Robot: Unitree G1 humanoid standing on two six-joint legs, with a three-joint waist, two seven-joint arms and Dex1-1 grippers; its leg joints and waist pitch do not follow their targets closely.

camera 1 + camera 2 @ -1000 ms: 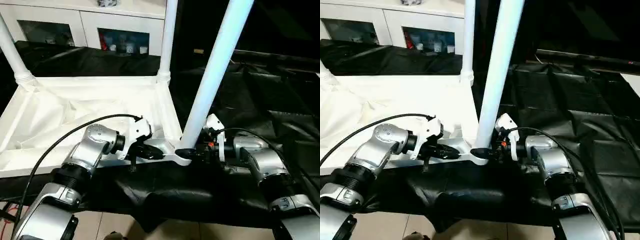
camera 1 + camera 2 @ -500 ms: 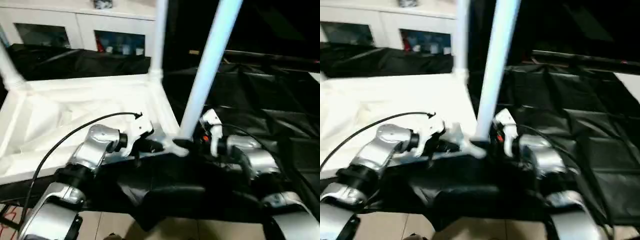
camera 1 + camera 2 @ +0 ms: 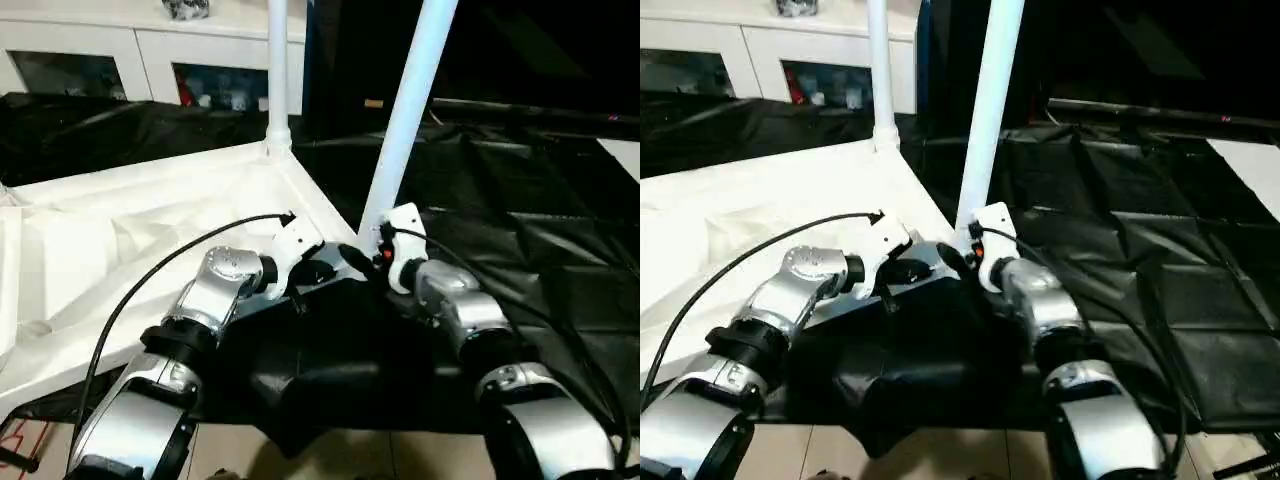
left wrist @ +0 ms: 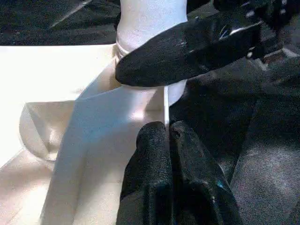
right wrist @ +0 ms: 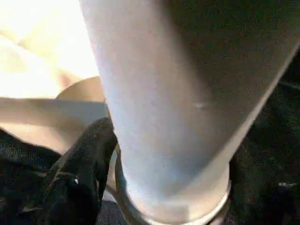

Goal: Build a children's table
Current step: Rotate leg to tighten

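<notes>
Leg-fitting step: table top lies upside down on black sheet; near leg stands in corner socket. Left gripper pinches top's rim; right gripper holds leg base, w/ fingers around it; next, I think, seat leg fully, then let go.

No legible text, label, brand, number or sign found in any view.
</notes>
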